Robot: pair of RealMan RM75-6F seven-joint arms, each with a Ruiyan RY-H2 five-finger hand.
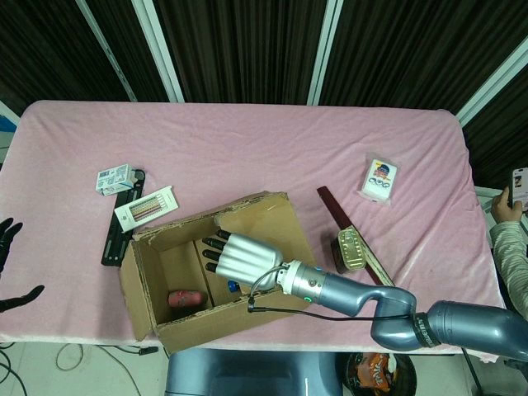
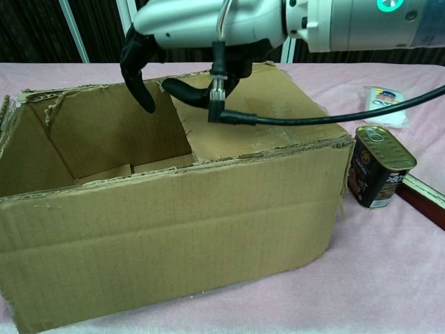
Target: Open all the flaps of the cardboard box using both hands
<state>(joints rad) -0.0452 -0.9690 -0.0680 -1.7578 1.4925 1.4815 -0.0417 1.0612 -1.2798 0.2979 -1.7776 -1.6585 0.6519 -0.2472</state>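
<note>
Cardboard box [image 1: 219,276] sits at the near edge of the pink-covered bench [image 1: 247,148], turned at a slight angle. One flap [image 2: 257,111] lies folded over the right part of the opening; the left part is already open to the inside.

Right hand [image 1: 239,256] reaches in from the right, its arm crossing above the closed flap. It hovers over the open mouth, just past the flap's free edge. Dark fingers [image 2: 139,66] curl downward into the opening, apart from one another and holding nothing. Likely reason for the pose — fingertips dipped below the flap's level can hook under its edge and lift it back toward the right. Whether any finger touches the cardboard yet cannot be told from either view.

Left hand [image 1: 10,264] waits at the far left of the head view, well apart from the box, fingers apart — idle, only partly in frame.

Inside the box: a small pinkish object [image 1: 185,299] and something blue [image 1: 233,286] on the floor.

Around it — a dark tin [image 2: 381,167] beside the box's right wall, a long dark red strip [image 1: 342,223] behind the tin, a white packet [image 1: 379,178] farther right; to the left, a small carton [image 1: 115,178], a white card [image 1: 146,206], a black bar [image 1: 115,231].

Judgement: one flap left to turn out.
</note>
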